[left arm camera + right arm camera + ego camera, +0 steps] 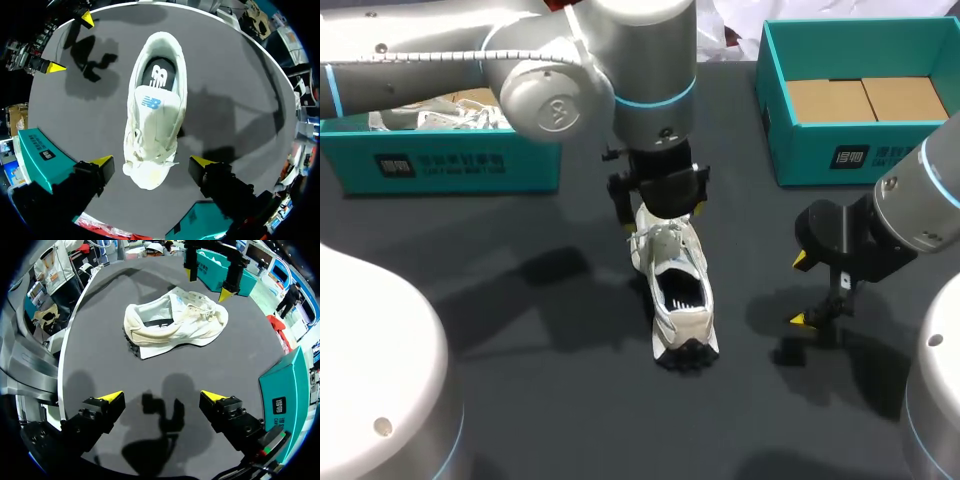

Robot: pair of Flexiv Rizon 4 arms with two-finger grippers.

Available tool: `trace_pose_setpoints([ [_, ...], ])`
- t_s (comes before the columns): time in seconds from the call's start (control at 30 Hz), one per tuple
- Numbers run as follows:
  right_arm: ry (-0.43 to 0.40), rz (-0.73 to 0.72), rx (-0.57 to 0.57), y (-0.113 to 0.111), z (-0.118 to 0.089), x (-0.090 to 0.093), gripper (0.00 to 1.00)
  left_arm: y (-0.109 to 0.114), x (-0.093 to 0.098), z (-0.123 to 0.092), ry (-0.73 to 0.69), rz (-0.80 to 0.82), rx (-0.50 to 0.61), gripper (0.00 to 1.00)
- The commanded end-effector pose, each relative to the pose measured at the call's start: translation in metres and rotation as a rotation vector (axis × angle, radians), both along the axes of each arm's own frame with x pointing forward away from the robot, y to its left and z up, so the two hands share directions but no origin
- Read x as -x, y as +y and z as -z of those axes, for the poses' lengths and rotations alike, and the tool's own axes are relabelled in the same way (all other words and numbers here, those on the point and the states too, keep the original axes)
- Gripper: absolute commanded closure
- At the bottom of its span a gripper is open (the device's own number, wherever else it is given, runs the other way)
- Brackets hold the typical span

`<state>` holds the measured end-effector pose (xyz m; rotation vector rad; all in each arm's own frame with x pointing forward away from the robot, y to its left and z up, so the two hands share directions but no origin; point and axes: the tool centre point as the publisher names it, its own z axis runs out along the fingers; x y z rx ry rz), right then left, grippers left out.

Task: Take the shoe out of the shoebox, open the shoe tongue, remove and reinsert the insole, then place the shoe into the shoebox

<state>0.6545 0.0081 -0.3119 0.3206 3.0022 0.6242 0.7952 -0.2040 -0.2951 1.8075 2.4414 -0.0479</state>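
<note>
A white sneaker stands upright on the dark table, heel toward the front edge, its black insole showing inside. My left gripper hangs open straight over the toe, its yellow-tipped fingers either side of the toe without touching. In the right wrist view the sneaker lies ahead of my open right gripper, which holds nothing. The right gripper hovers over bare table to the right of the shoe. The teal shoebox with brown cardboard inside stands at the back right.
A second teal box holding brown cardboard and another shoe sits at the back left, partly behind my left arm. My left arm's large joints cross the back of the table.
</note>
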Motion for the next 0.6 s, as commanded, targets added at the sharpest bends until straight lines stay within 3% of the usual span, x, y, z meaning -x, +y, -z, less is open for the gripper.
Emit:
trace_pose_setpoints([
  [0.03,-0.003,0.001,0.001,-0.001,0.0,0.002,0.0,0.017,-0.008,-0.023,0.029,0.01,0.028,0.2],
  [0.13,-0.003,0.001,0.001,-0.001,0.0,0.002,0.0,0.02,-0.016,-0.034,0.064,0.035,0.039,0.5],
  [0.3,-0.003,0.001,0.001,-0.001,0.0,0.002,0.0,0.025,-0.023,-0.045,0.094,0.062,0.044,0.65],
  [0.6,-0.003,0.001,0.001,-0.001,0.0,0.002,0.0,0.019,-0.008,-0.043,0.116,0.103,0.054,0.74],
])
